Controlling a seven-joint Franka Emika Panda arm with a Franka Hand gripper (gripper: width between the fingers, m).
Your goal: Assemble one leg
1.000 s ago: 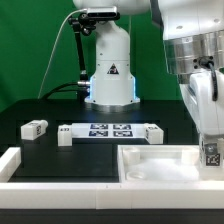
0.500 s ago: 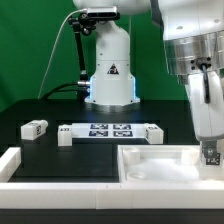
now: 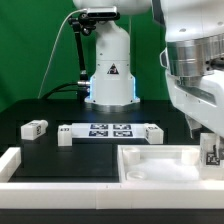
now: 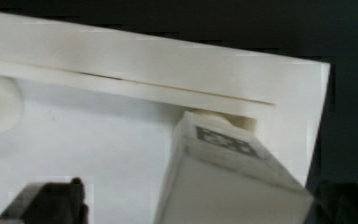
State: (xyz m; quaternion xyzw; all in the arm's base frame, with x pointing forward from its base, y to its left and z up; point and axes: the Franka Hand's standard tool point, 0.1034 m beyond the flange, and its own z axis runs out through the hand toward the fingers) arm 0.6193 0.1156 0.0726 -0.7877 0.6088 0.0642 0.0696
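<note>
A leg [image 3: 212, 152], a small white block with a square tag, stands at the right corner of the large white tray-like part [image 3: 150, 165]. In the wrist view the leg [image 4: 229, 150] rises tilted from that corner of the tray-like part [image 4: 87, 110]. My gripper [image 3: 211, 140] hangs straight over the leg. One dark finger [image 4: 51, 202] shows with a strip of white between it and the leg, so the jaws stand apart around it [image 4: 190, 205]. The other finger is hard to tell from the dark table.
The marker board [image 3: 108, 130] lies mid-table, with white blocks at its ends [image 3: 65, 135] [image 3: 152, 133]. Another tagged leg [image 3: 35, 128] lies at the exterior view's left. A white raised border [image 3: 10, 160] runs along the front left. The robot base [image 3: 108, 70] stands behind.
The wrist and arm have turned and shifted slightly toward the exterior view's right. The leg has stayed in place at the tray corner with its tag still facing the camera.
</note>
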